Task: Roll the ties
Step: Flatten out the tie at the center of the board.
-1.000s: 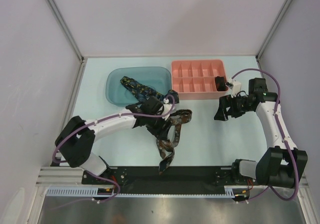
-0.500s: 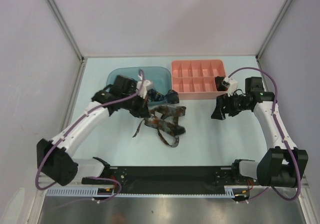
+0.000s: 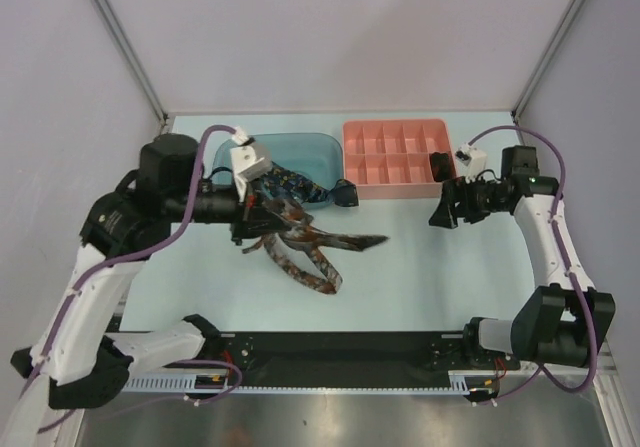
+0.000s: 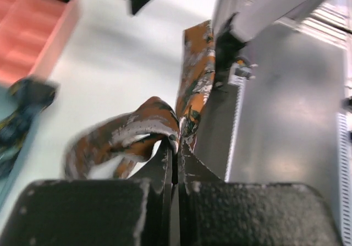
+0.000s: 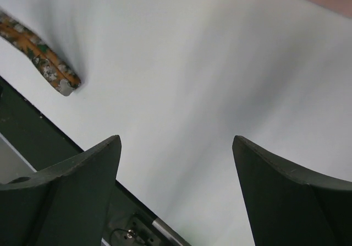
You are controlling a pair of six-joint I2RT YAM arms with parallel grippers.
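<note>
The orange-brown flecked tie [image 3: 310,252] hangs from my left gripper over the table in front of the blue tray [image 3: 232,159]. My left gripper [image 3: 253,229] is shut on a fold at its left end. In the left wrist view the fingertips [image 4: 175,147] pinch that fold, and the tie [image 4: 129,133] trails away towards the table's front edge. The navy tie [image 3: 290,181] lies across the blue tray, one end hanging over its right rim. A dark rolled bundle [image 3: 440,164] sits in a right-hand cell of the pink tray [image 3: 390,157]. My right gripper [image 3: 441,213] hangs open over bare table, nothing between its fingers [image 5: 82,185].
The pink divided tray stands at the back right, next to the blue tray. White walls close in the table on three sides. The black base rail [image 3: 330,352] runs along the near edge. The orange tie's tip [image 5: 52,72] shows at the left of the right wrist view.
My left gripper has shut on the orange tie and pulled back to the left as the arm rose, lifting the tie up. The right gripper has shifted slightly and stays open.
</note>
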